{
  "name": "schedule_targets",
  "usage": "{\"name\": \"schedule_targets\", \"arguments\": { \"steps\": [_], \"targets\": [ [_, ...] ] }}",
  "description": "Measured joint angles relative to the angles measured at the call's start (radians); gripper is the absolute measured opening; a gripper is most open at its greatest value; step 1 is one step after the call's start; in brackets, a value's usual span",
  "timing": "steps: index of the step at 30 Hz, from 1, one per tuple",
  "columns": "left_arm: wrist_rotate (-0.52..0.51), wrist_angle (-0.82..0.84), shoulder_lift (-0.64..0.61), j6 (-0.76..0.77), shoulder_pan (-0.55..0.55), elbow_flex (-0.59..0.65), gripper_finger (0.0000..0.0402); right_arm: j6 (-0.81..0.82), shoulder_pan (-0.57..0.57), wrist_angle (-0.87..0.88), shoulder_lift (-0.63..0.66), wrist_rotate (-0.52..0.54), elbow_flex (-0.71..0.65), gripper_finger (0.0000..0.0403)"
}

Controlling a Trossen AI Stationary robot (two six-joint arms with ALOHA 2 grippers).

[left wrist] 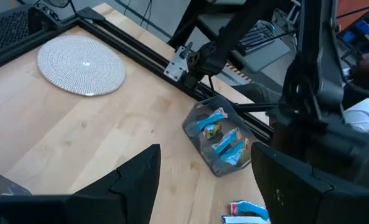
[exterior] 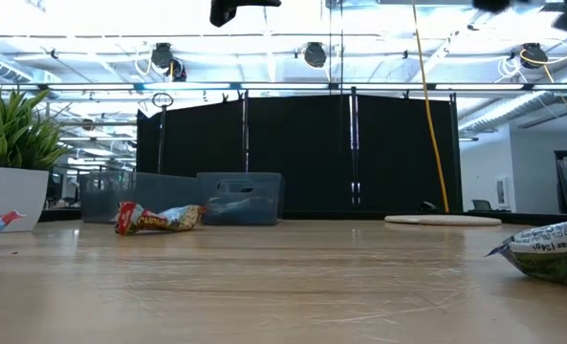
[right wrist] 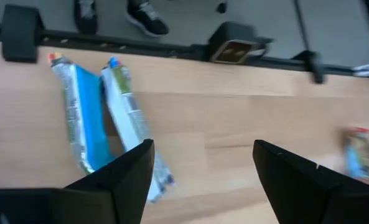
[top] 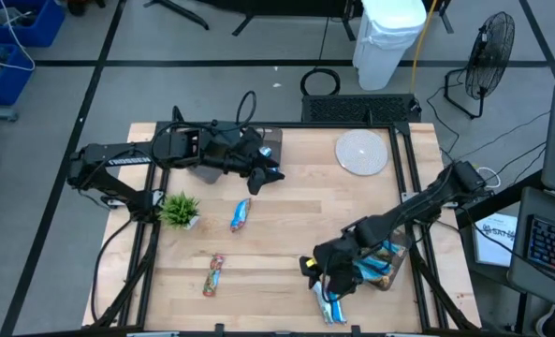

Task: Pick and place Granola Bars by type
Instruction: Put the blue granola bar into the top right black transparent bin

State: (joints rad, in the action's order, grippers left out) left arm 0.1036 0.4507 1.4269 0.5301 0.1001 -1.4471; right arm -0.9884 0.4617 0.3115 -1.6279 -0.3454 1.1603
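Two blue-and-white granola bars (top: 331,304) lie side by side near the table's near edge; the right wrist view shows them (right wrist: 78,118) flat on the wood. Two red-ended bars lie loose at mid-table (top: 240,213) and nearer the near-left (top: 213,274). More blue bars sit in a clear bin (top: 382,264) by the right edge, also seen as the bin (left wrist: 218,143) in the left wrist view. My right gripper (top: 316,270) hovers open just above and left of the two bars, holding nothing (right wrist: 203,146). My left gripper (top: 266,176) is open and empty (left wrist: 206,149), beside a grey bin (top: 211,167) at the far left.
A small green plant in a white pot (top: 180,211) stands near the left edge. A round woven mat (top: 362,152) lies at the far right. Black frame rails run along the table's edges. Bare wood stretches between the two arms at the middle.
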Motion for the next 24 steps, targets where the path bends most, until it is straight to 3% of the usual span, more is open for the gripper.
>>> {"name": "schedule_targets", "arguments": {
  "steps": [10, 24],
  "targets": [
    [0.000, -0.008, 0.000, 0.009, -0.001, 0.000, 0.0253, 0.009, 0.066, -0.086, -0.131, -0.001, 0.000, 0.0263],
    [-0.002, -0.037, 0.000, 0.006, -0.024, 0.000, 0.0253, 0.043, 0.071, -0.115, -0.201, -0.026, -0.021, 0.0263]
  ]
}}
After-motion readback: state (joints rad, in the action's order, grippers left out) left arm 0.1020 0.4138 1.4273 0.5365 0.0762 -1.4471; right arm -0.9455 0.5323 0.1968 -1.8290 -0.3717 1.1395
